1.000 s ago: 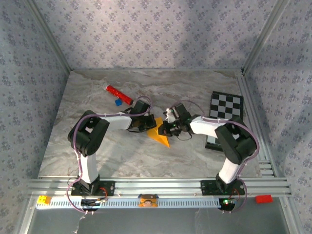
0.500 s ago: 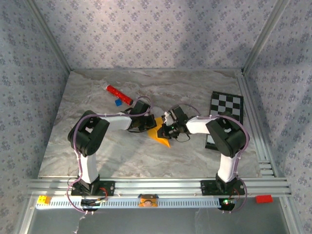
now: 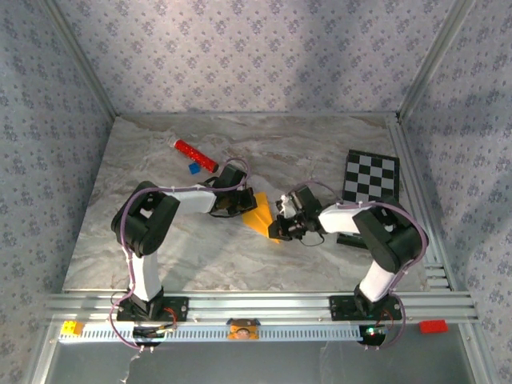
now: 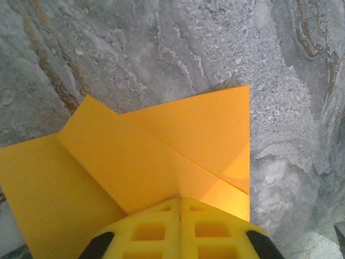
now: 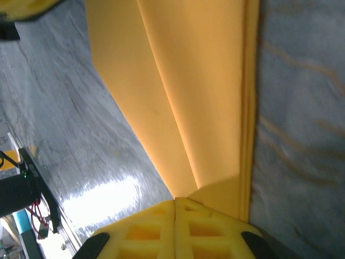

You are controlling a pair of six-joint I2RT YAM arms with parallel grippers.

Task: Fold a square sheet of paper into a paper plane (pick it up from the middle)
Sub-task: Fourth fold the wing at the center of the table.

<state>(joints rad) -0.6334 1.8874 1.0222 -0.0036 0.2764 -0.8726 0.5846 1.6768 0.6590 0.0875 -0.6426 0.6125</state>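
**Part-folded, no dart yet**

My right claw [image 5: 175,200] is closed, its tips against a stacked edge of the square sheet of paper [image 3: 260,214]. My left claw [image 4: 179,200] is closed too, where a diagonal crease runs in. I cannot tell whether either nips a layer. The sheet lies mid-table, left claw at its 10 o'clock, right at 4. It is an orange-yellow broad wedge of overlapping flaps. I judge the early folds done, with narrowing and wings left. Farther off are the red cylinder [image 3: 195,155] at 11 and the checkered board [image 3: 370,182] at 2.
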